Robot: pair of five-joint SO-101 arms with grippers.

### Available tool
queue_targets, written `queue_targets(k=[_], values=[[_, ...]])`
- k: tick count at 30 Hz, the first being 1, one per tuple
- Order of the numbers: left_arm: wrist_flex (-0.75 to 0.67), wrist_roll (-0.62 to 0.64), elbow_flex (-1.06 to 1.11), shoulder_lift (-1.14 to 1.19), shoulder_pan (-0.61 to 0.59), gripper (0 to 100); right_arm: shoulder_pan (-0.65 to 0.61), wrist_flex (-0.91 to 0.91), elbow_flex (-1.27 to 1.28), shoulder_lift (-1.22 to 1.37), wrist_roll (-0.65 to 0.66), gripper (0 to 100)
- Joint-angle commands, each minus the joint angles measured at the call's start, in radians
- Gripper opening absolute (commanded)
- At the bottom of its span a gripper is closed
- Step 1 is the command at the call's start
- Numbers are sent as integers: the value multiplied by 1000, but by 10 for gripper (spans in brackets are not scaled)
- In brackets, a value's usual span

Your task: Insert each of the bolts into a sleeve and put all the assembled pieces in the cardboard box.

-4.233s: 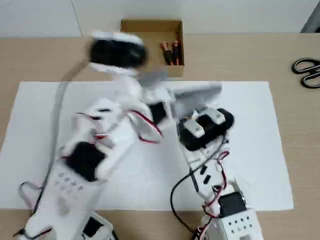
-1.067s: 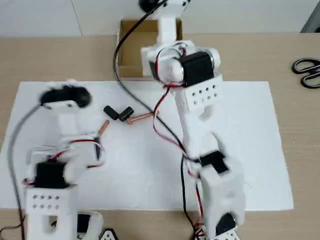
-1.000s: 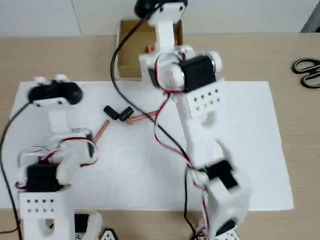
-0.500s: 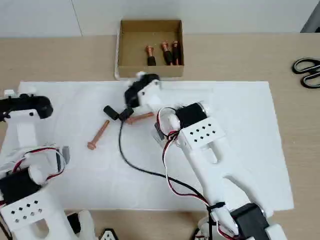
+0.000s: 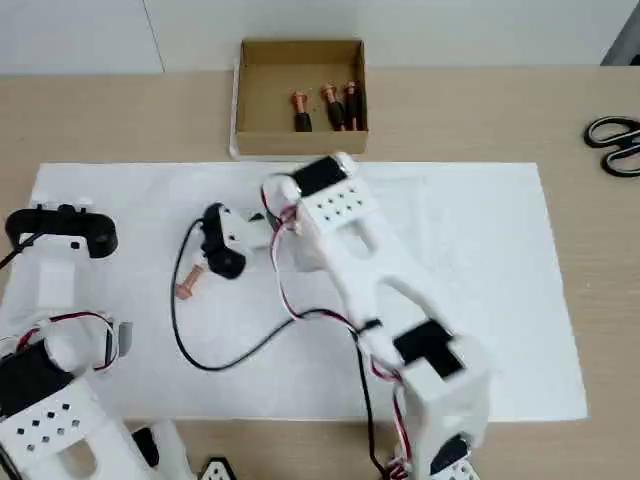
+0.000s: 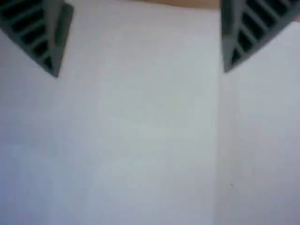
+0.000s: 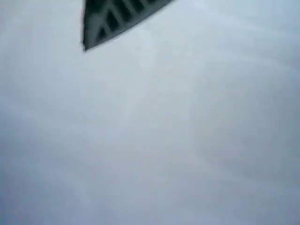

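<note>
The cardboard box [image 5: 240, 100] at the table's far edge holds three assembled bolt-and-sleeve pieces [image 5: 325, 108]. One bare copper bolt [image 5: 191, 280] lies on the white paper [image 5: 480, 260], left of centre. My right gripper [image 5: 218, 245] hangs low over the paper just beside that bolt, covering the spot where the black sleeves and another bolt lay. In the right wrist view one of its fingers [image 7: 108, 18] shows over bare paper, nothing against it. My left gripper [image 5: 60, 225] [image 6: 139, 72] is at the paper's left edge, open and empty.
Scissors [image 5: 615, 143] lie at the table's right edge. The right arm's cable [image 5: 215, 360] loops over the middle of the paper. Bare paper stretches to the right of the right arm.
The right arm left a third piece in the box, drew back and swung left and down over the sleeves. The left arm pulled away to the paper's left edge.
</note>
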Motion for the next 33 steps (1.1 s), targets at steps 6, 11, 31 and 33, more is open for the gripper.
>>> queue_targets(k=[6,11,31,33], values=[[2,12,-5,-15,-32,217,-4,65,-390,298,21,329],[-48,18,-5,-15,-218,217,-27,54,-393,401,32,328],[-31,40,1,-15,-269,217,-33,-28,-393,472,23,102],[-32,41,1,-15,-269,217,-33,-31,-393,469,-17,118]])
